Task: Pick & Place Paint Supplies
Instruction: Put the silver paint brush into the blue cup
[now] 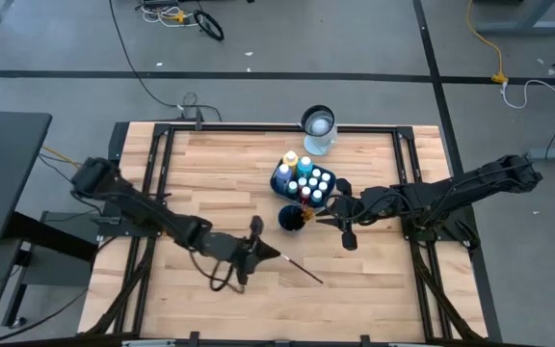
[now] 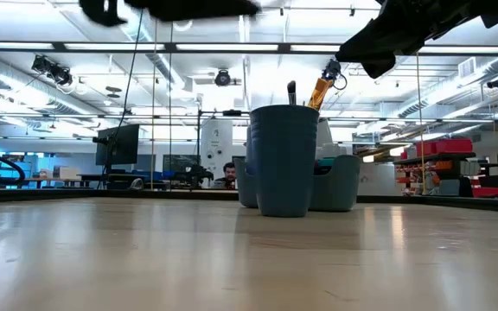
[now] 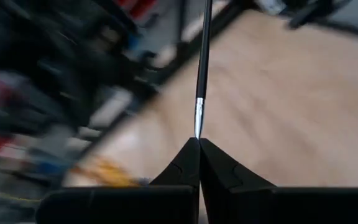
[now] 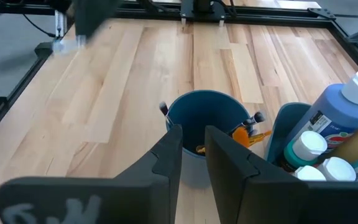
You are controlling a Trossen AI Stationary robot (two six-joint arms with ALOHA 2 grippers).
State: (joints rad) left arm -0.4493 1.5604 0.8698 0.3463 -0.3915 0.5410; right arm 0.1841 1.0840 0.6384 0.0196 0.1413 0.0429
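My left gripper (image 1: 258,253) hangs over the table's near middle, shut on a thin dark-handled brush (image 1: 297,268). The brush sticks out past the fingers toward the table's right and near side. A blue cup (image 1: 292,218) stands at mid-table with brush ends and an orange piece poking out of its top (image 4: 247,134). Behind it a blue tray (image 1: 279,179) holds small coloured bottles with white caps (image 1: 308,179) and a yellow bottle (image 1: 290,159). My right gripper (image 4: 193,149) waits just right of the cup, a narrow bare gap between its fingers. My left gripper pinches the brush at its silver ferrule end (image 3: 198,127), only at the fingers' free ends. The fingers come from the table's left, nearly level, and lie along the brush. Its dark handle (image 3: 204,50) runs straight on from them. The brush is lifted clear of the table.
A clear glass jar (image 1: 318,130) stands at the far edge behind the tray. A large blue bottle (image 4: 340,112) leans in the tray beside the cup. A black frame (image 1: 258,127) borders the wooden table (image 1: 220,183). Bare wood lies left and near of the cup.
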